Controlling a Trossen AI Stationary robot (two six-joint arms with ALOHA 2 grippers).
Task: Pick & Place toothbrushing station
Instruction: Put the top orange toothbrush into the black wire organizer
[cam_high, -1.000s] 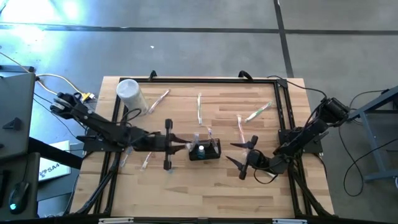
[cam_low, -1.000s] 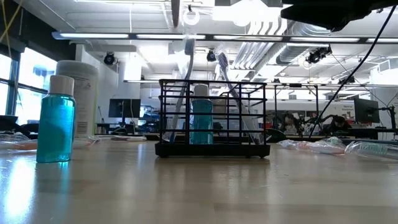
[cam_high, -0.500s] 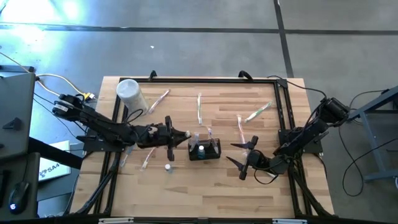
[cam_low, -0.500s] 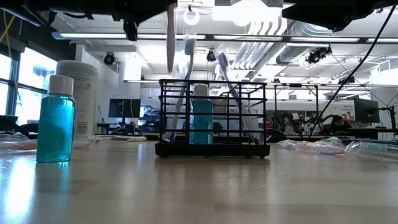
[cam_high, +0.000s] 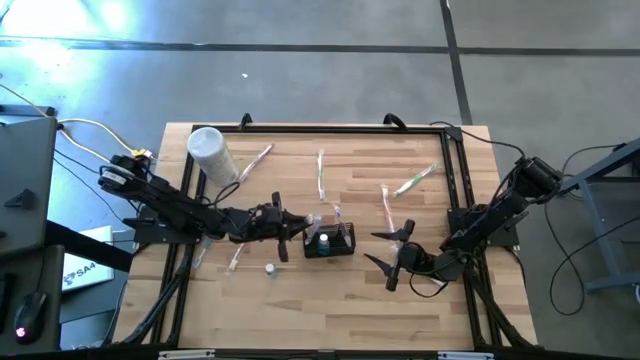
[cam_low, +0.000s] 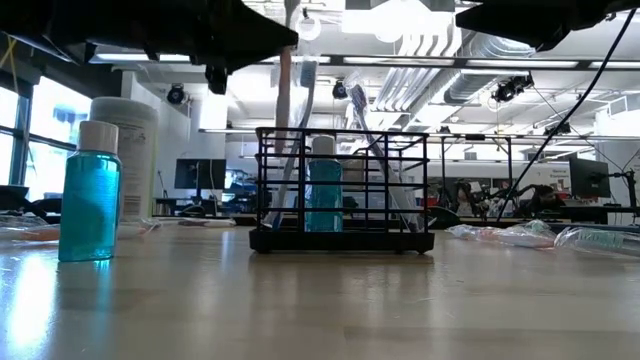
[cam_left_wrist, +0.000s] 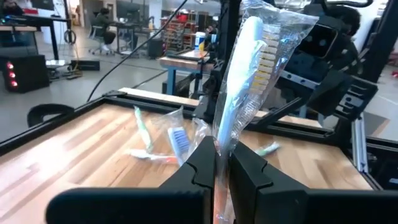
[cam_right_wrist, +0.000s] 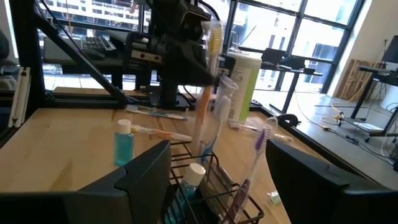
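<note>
Overhead view first: left end effector (cam_high: 288, 222) sits just beside the black holder (cam_high: 330, 242) at mid-desk (cam_high: 300, 310), clenched on a wrapped toothbrush (cam_high: 300, 220). Right end effector (cam_high: 395, 252) waits released, near the holder's other side. Open room lies toward the desk's near edge; a small bottle (cam_high: 269, 268) stands nearby.

Low view: the toothbrush (cam_low: 283, 90) hangs upright over the holder's (cam_low: 342, 185) end compartment, beside brushes already standing there.

Left wrist view: fingers (cam_left_wrist: 198, 169) pinch the brush just below its head. Risk, as I judge it: the crinkled wrapper could snag the wire rim, tipping the light holder.
</note>
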